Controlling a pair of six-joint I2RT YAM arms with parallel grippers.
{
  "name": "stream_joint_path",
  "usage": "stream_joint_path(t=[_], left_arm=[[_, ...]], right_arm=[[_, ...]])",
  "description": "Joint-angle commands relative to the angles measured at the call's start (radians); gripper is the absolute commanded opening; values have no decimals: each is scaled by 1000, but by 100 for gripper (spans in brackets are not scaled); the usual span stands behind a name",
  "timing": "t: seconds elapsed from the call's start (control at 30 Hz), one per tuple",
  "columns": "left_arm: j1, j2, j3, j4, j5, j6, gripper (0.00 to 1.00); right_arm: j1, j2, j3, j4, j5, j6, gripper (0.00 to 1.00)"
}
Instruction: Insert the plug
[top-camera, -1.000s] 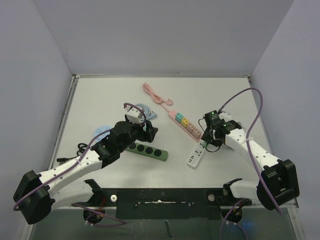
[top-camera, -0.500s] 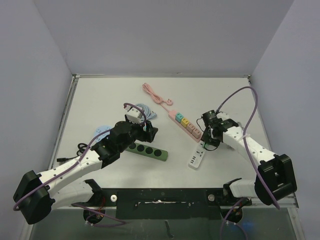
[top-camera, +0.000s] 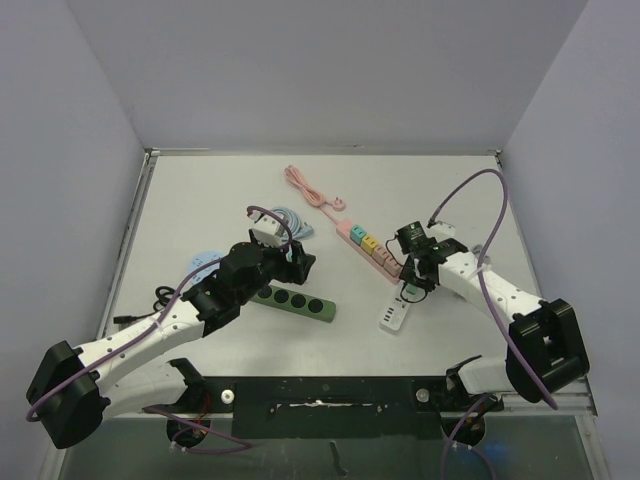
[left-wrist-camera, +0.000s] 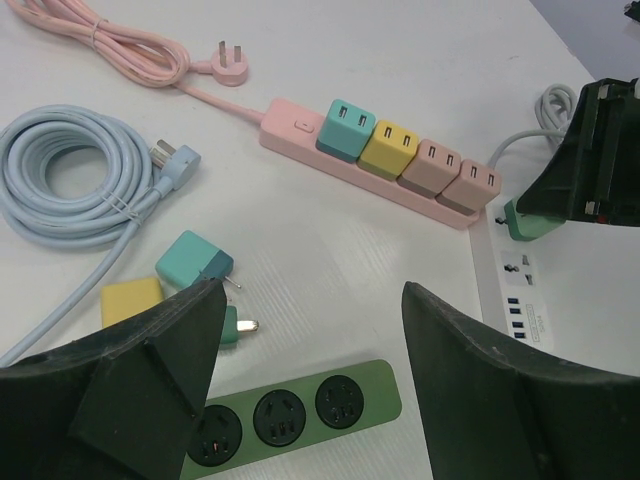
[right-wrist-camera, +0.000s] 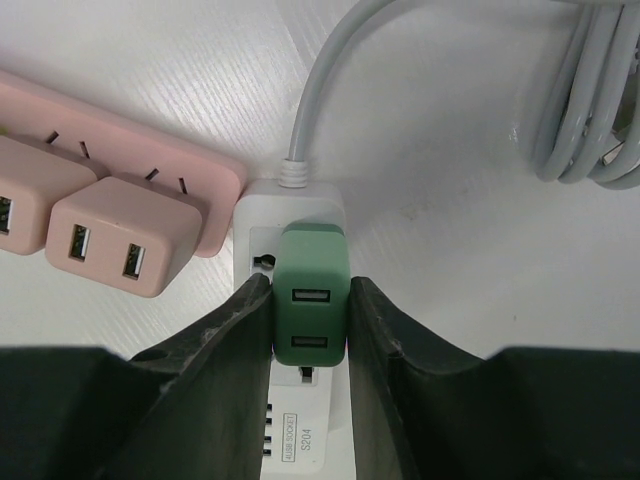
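My right gripper (right-wrist-camera: 310, 285) is shut on a green plug (right-wrist-camera: 312, 300), a small block with two USB ports facing the camera. The plug stands over the cord end of the white power strip (right-wrist-camera: 305, 435). Its prongs are hidden, so I cannot tell how deep it sits. From above, the right gripper (top-camera: 413, 275) is at the far end of the white power strip (top-camera: 392, 318), beside the pink strip (top-camera: 370, 248). My left gripper (left-wrist-camera: 312, 295) hangs open and empty over the green power strip (left-wrist-camera: 300, 415).
The pink strip (left-wrist-camera: 300, 130) carries several coloured adapters. Loose teal (left-wrist-camera: 190, 260), yellow (left-wrist-camera: 130, 300) and small green (left-wrist-camera: 232, 325) plugs lie by a coiled blue cable (left-wrist-camera: 70, 190). A grey cord (right-wrist-camera: 590, 110) lies coiled right of the white strip.
My right gripper has shifted a little down with the green plug in it. The left arm has not moved.
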Motion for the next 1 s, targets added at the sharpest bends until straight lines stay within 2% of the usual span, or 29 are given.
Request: stream_joint_path(t=[0.0, 0.13, 0.3, 0.33, 0.43, 0.57, 0.77, 0.87, 0.97], left_arm=[[7, -31, 10, 24, -20, 2, 70], [7, -30, 10, 19, -22, 1, 70], [7, -19, 10, -3, -38, -12, 70], [9, -15, 10, -6, -42, -16, 70], [13, 6, 15, -26, -52, -39, 71], [31, 37, 31, -59, -72, -82, 73], [115, 83, 28, -112, -80, -222, 75], [167, 113, 21, -147, -59, -325, 75], [200, 134, 10, -151, -53, -398, 75]], right_arm=[[1, 125, -111, 112, -106, 37, 0], [1, 124, -111, 116, -114, 42, 0], [-2, 37, -58, 48, -46, 42, 1], [-1, 21, -41, 30, -29, 39, 7], [-1, -29, 1, -8, 7, 22, 35], [-2, -106, 34, -16, 16, -18, 54], [-2, -204, 50, 11, -16, -129, 64], [-1, -252, 26, 84, -110, -249, 65], [15, -302, -27, 234, -260, -379, 65]])
